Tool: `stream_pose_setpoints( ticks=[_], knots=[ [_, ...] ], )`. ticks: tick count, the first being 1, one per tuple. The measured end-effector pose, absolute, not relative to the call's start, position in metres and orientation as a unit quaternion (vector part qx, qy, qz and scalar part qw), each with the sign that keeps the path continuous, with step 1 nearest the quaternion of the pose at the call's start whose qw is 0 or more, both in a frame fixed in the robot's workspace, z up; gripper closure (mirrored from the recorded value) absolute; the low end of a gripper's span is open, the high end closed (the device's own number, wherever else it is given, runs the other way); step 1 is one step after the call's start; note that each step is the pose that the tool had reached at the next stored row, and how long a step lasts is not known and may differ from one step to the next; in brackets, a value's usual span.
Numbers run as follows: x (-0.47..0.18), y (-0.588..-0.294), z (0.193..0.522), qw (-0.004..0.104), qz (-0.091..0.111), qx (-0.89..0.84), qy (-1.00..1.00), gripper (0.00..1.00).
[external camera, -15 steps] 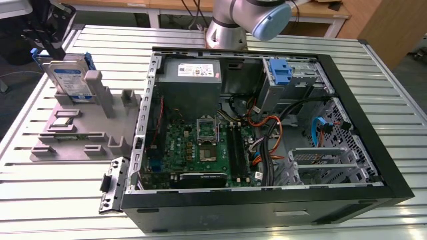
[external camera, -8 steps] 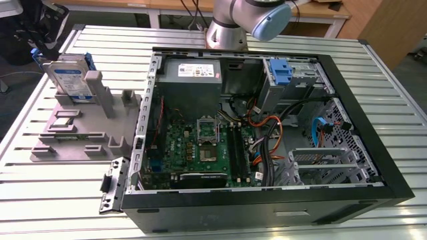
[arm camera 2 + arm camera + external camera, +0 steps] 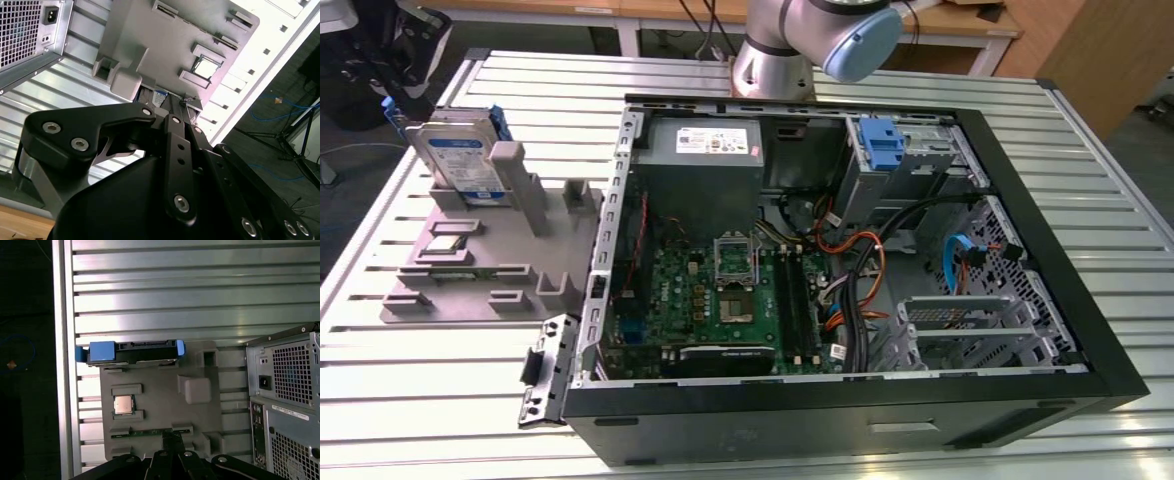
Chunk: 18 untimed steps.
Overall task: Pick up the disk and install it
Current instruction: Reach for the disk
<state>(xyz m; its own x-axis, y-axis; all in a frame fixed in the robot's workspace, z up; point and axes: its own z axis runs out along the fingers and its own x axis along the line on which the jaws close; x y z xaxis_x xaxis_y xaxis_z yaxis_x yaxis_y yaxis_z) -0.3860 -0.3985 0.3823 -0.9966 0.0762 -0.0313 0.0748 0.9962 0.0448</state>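
On the exterior view's left, a ribbed, slatted aluminium table (image 3: 400, 400) carries a matte grey moulded fixture (image 3: 467, 270) of blocks and slots. The disk (image 3: 460, 160) stands upright on edge in 1 slot at the fixture's far end. It is a flat silver rectangle with a white-and-blue label and a blue plastic frame, and the grey blocks flanking it hide its lower edge. In the first wrist view a small square metallic chip (image 3: 123, 404) sits in a recess of the fixture.

Further right lies the open black computer case (image 3: 1107, 330). It holds a grey boxy power supply (image 3: 700, 165), a green circuit board (image 3: 720, 290), orange cables (image 3: 843, 310), a blue cable (image 3: 947, 265), a narrow blue latch piece (image 3: 883, 145) and a perforated metal cage (image 3: 974, 325). The arm (image 3: 801, 45), smooth silver with a pale blue cap, is cut off by the upper edge.

In both wrist views the gripper (image 3: 172, 437) (image 3: 181, 104) shows as black bolted linkages, clear of the fixture and the disk. Its jaws seem pressed together with nothing between them, though the tips are hard to make out. Its bulk hides most of the disk in the second wrist view.
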Motion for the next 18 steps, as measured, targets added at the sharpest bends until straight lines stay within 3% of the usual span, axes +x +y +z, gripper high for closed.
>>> stream_pose_setpoints(
  ticks=[18],
  knots=[
    [-0.3948, -0.3934, 0.3733, 0.016, 0.022, 0.038, 0.999, 0.9]
  ],
)
